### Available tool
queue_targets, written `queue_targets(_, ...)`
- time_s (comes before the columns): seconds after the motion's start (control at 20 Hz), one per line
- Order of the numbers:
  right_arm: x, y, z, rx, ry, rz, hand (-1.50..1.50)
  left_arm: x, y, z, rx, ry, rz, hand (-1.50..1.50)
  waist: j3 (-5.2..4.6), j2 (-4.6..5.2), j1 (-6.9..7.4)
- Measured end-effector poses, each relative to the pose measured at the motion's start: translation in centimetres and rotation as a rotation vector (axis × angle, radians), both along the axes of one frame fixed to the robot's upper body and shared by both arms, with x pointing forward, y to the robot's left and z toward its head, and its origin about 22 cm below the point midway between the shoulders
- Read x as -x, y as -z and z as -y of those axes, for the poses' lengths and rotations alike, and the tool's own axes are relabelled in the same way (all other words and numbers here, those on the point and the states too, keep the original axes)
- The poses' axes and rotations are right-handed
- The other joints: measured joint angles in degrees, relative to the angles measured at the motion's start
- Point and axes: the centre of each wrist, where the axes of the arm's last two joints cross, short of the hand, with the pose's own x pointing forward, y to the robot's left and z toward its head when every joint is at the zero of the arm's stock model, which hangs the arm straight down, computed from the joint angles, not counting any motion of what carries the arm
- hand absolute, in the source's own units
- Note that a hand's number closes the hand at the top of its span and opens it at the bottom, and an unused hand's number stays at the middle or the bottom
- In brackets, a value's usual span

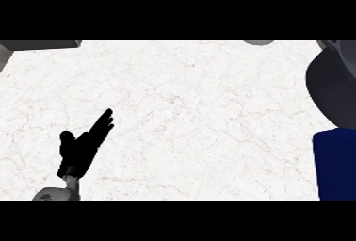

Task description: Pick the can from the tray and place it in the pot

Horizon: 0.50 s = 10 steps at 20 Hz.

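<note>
The left robot hand (82, 149) is showing at the lower left of the head view, coming up from the bottom edge on a short stretch of grey forearm (59, 190). Its black fingers (104, 123) are lying straight and close together, pointing up and to the right, with the thumb (67, 138) standing apart on the left side; the robot hand is open wide and holding nothing. It is resting over the surface (181, 108), a white marble top with faint reddish veining that is filling most of the view.

The right robot hand is not showing anywhere in the view.

At the right edge a dark grey rounded shape (334, 89) is curving in from the upper right; it may be the pot, but too little of it is showing to tell. Just below it a dark navy flat shape (336, 164) is running down to the bottom of the view; it may be the tray, and again I cannot tell for sure. The can is not visible in this view, so its place cannot be told.

A grey block (42, 45) is sitting at the top left corner, and a small grey rounded piece (259, 42) is peeking in at the top edge.

No writing, brand or label is readable anywhere.
</note>
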Motion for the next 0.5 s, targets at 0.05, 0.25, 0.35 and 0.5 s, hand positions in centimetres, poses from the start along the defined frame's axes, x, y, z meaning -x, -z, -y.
queue_targets(0.05, 1.5, -0.4, 1.6, 0.017, 0.025, 0.004, 1.5, 0.0, -0.1, 0.1, -0.001, 0.008, -0.001, 0.0, 0.0, 0.1, 0.59)
queue_targets(0.25, 4.9, -1.6, 5.3, 0.101, 0.087, 0.007, 1.5, -0.3, 0.2, 0.8, -0.003, 0.039, 0.009, 0.0, 0.02, 0.31, 2.33)
queue_targets(0.35, 6.0, -2.4, 6.3, 0.155, 0.11, 0.005, 1.5, -0.6, 0.0, 0.9, -0.005, 0.044, 0.011, 0.0, 0.0, 0.35, 2.77)
queue_targets(0.5, 6.7, -4.5, 7.3, 0.233, 0.131, 0.008, 1.5, -1.1, 0.0, 1.3, -0.008, 0.05, 0.012, 0.0, -0.03, 0.34, 3.06)
